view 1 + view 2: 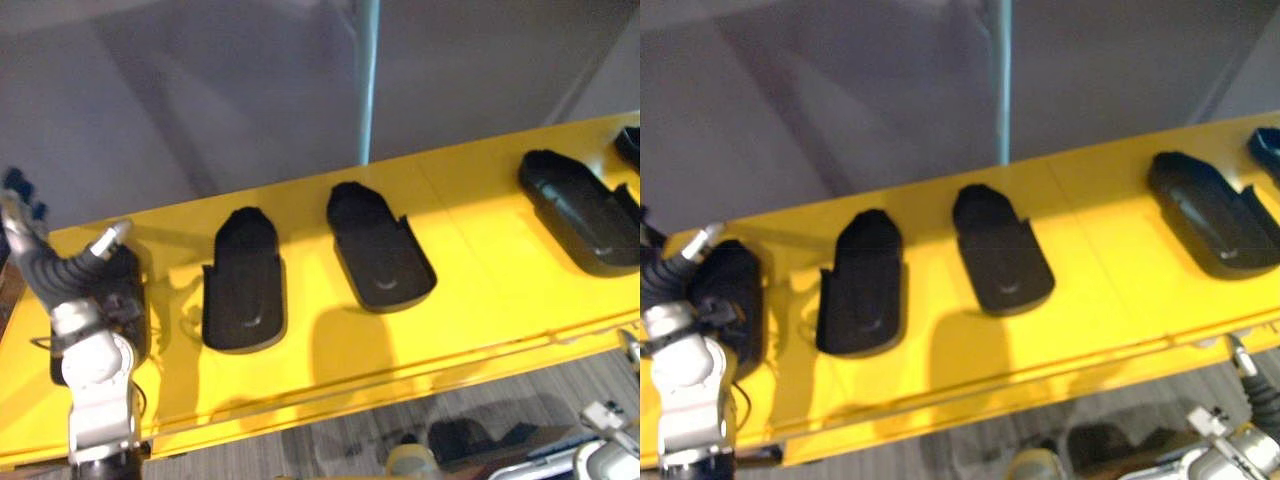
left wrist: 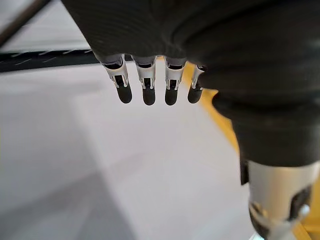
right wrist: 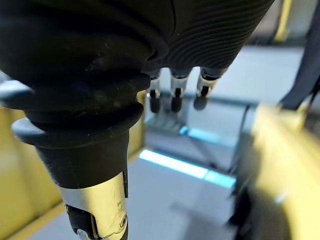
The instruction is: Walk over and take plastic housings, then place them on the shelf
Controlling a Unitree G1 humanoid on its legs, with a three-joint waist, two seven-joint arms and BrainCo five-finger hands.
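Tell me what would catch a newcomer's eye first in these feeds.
First is the bright yellow shelf running across the head views, with black plastic housings laid along it in a row. Next is the left robot hand at the shelf's left end, open over the leftmost housing; whether it touches it is unclear.

Silver-grey arms (image 1: 98,400), dark ribbed covers (image 2: 210,35), silver dark-tipped fingers (image 2: 148,87).
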